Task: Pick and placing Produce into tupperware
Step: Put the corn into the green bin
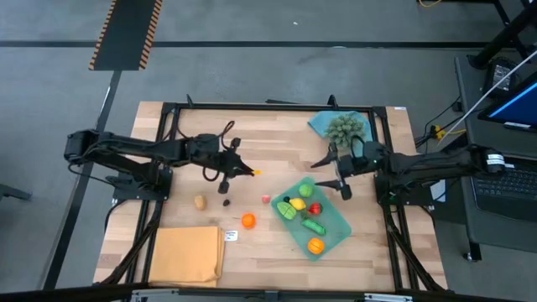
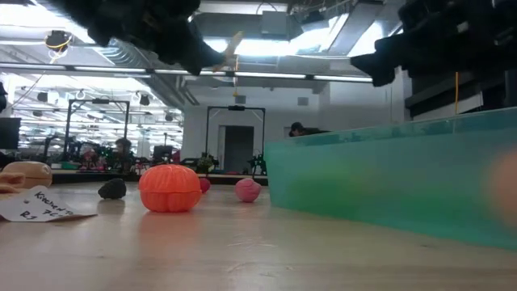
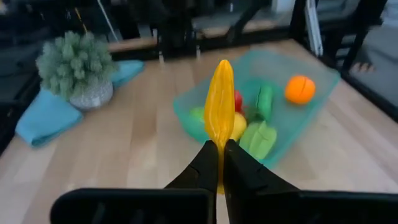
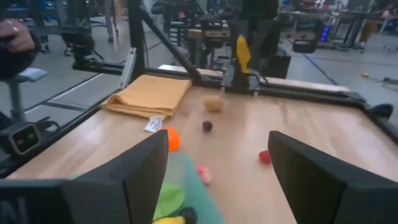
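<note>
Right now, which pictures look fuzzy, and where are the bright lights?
Low view: the translucent teal-green plastic container fills the near right as a soft blur, while bright ceiling lights glare behind the dark arms. Left wrist view: the shut left pincer grips a yellow-orange toy vegetable, and the container's contents behind look soft. Right wrist view: the near container edge is smeared.

Tupperware lies right of loose produce.

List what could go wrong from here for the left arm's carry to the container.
The left claw pinches the yellow piece only at its bottom tip, so it could pivot or slip out mid-carry. The right claw, open, hovers by the tupperware rim, so the arms could collide at the drop.
</note>
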Available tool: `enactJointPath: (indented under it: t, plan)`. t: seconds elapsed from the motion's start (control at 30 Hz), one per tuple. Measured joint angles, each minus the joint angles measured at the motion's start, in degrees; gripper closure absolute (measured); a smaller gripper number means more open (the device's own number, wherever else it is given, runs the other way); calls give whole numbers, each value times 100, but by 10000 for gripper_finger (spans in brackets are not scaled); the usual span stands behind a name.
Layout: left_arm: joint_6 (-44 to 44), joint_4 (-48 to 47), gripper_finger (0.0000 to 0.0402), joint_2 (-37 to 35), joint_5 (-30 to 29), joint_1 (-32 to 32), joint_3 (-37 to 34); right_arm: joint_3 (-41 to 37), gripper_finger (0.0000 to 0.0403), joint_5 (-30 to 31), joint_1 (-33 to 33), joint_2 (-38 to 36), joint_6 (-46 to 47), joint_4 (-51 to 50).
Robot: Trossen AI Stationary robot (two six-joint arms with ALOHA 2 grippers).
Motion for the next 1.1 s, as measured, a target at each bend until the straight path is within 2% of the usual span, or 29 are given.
enactJointPath:
  t: [0.1,0.2,0.43,0.6,0.77,1.0,1.1]
  plan:
    - [-72,999,396,152,184,-7,-323,-141,125,72,168,-84,134,-8]
    - [-112,1574,399,363,475,-21,-499,-142,125,297,369,-48,263,-30]
    - [-85,2040,399,838,538,-18,-522,-142,125,1073,1024,11,392,-31]
    - [-237,2628,398,1143,533,9,-513,-142,125,1646,1176,11,385,-41]
    - [-417,2690,398,1574,437,-12,-117,-142,125,1712,1177,11,382,-51]
    - [-171,2470,398,2585,458,-137,865,-142,125,1731,1175,11,349,-64]
    - [-127,2429,399,2903,838,-142,1199,-139,125,1806,1175,-23,287,-355]
